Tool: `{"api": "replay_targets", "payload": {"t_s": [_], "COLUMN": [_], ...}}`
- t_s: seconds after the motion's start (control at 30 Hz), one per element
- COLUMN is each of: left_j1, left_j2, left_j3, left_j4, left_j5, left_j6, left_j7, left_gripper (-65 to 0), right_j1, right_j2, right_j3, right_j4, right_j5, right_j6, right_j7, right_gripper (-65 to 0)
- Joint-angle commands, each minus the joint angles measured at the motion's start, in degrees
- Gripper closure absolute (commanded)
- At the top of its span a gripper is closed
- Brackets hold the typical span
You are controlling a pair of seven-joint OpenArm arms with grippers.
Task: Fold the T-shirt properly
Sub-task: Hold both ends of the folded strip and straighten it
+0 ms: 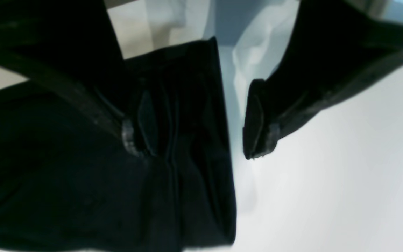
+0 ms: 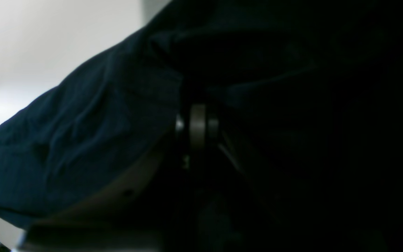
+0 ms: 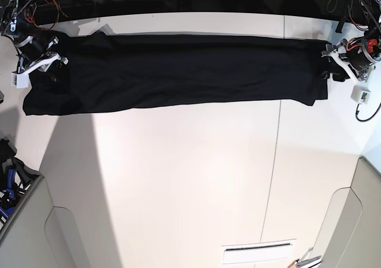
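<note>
The black T-shirt [image 3: 178,71] lies stretched into a long band across the far part of the white table [image 3: 190,178]. At its right end my left gripper [image 3: 333,65] stands open. In the left wrist view one finger [image 1: 145,122] rests over the T-shirt [image 1: 65,175], and the other finger [image 1: 257,122] hangs above bare table. The cloth's folded edge lies below the left gripper [image 1: 198,136]. At the shirt's left end my right gripper [image 3: 53,62] is shut. Its wrist view shows the right gripper [image 2: 198,126] with the T-shirt [image 2: 82,133] bunched around the tips.
A small white box [image 3: 361,95] is fixed to my left gripper, with a cable beside it. Dark cables and blue parts [image 3: 11,181] sit off the left edge. A slotted white plate [image 3: 259,253] lies near the front. Grey panels stand at both front corners.
</note>
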Motion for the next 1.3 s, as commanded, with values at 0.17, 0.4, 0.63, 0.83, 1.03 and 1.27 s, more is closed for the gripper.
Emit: {"api": "replay_targets", "payload": {"t_s": [0.17, 0.4, 0.63, 0.83, 1.03, 1.27], "left_j1": [-0.3, -0.3, -0.3, -0.3, -0.4, -2.5], "left_j2": [-1.0, -0.9, -0.5, 1.7, 2.3, 2.3], "left_j3": [-0.5, -0.5, -0.4, -0.4, -0.4, -0.5], "left_j4": [-3.3, -3.7, -3.6, -3.6, -3.6, -3.0], "left_j5": [-1.4, -5.9, -12.6, -13.8, -13.2, -9.8], "left_j6": [-0.4, -1.9, -4.3, -5.0, -5.0, -5.0], "left_j7": [-2.4, -0.3, 2.9, 2.9, -0.2, -1.6], "left_gripper": [-40.7, -40.7, -40.6, -37.4, 0.0, 0.0], "right_j1": [0.1, 0.1, 0.1, 0.1, 0.1, 0.1], "right_j2": [0.9, 0.9, 0.9, 0.9, 0.9, 0.9], "right_j3": [0.2, 0.2, 0.2, 0.2, 0.2, 0.7], "right_j4": [0.7, 0.7, 0.7, 0.7, 0.7, 1.4], "right_j5": [0.7, 1.7, 1.7, 1.7, 1.7, 5.1], "right_j6": [0.1, 0.1, 0.1, 0.1, 0.1, 0.1], "right_j7": [0.2, 0.2, 0.2, 0.2, 0.2, -3.1], "right_gripper": [0.0, 0.0, 0.0, 0.0, 0.0, 0.0]}}
